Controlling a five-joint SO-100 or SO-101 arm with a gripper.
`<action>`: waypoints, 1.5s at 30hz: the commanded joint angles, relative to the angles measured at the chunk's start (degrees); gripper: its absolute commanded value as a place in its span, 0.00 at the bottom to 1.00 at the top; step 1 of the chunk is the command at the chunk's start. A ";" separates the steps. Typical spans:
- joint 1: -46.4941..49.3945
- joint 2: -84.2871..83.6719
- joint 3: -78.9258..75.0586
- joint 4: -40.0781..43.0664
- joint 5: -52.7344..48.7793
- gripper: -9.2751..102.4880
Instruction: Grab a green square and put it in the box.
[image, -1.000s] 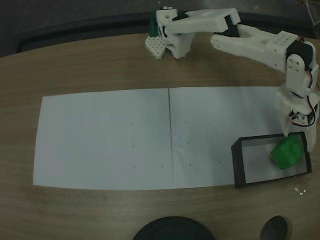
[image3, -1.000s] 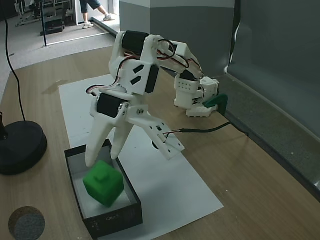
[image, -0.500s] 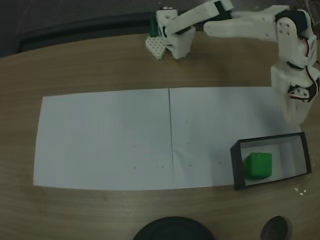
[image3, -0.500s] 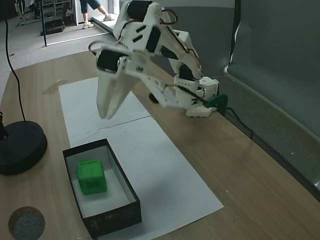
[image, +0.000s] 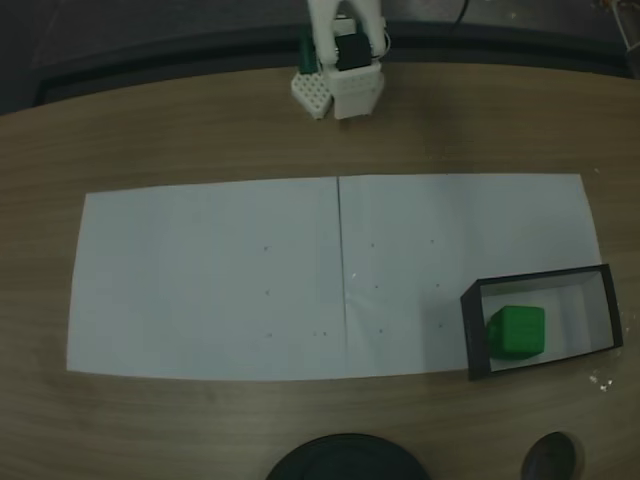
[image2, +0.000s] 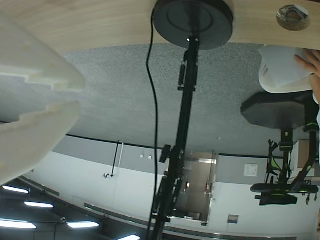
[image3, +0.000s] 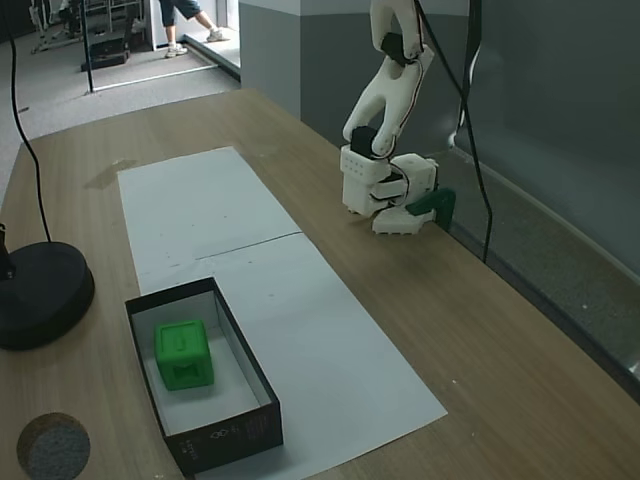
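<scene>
The green square (image: 517, 331) lies flat on the pale floor of the box (image: 470, 338), toward its left end in that fixed view. In the other fixed view the green square (image3: 183, 352) sits mid-box, raised mark up, inside the box's black walls (image3: 228, 438). The arm stands folded upright over its base (image3: 385, 190), far from the box and rising past the top of both fixed views. In the wrist view my gripper (image2: 75, 97) enters from the left, its white fingers (image2: 45, 75) almost touching with nothing between them. That view looks upside down across the room.
Two white paper sheets (image: 210, 280) cover the middle of the wooden table. A round black stand base (image3: 35, 295) and a small dark disc (image3: 52, 445) sit near the box. The wrist view shows the same stand base (image2: 192, 20) and a person's hand (image2: 310, 62).
The arm has swung up and back from the box to stand over its base. The green square, tilted under the gripper one second ago, now lies flat in the box.
</scene>
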 joint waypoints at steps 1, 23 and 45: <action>1.23 15.29 17.40 -2.72 0.09 0.08; 10.37 62.40 76.82 -17.67 -6.33 0.08; 9.76 63.37 122.52 -38.85 1.76 0.08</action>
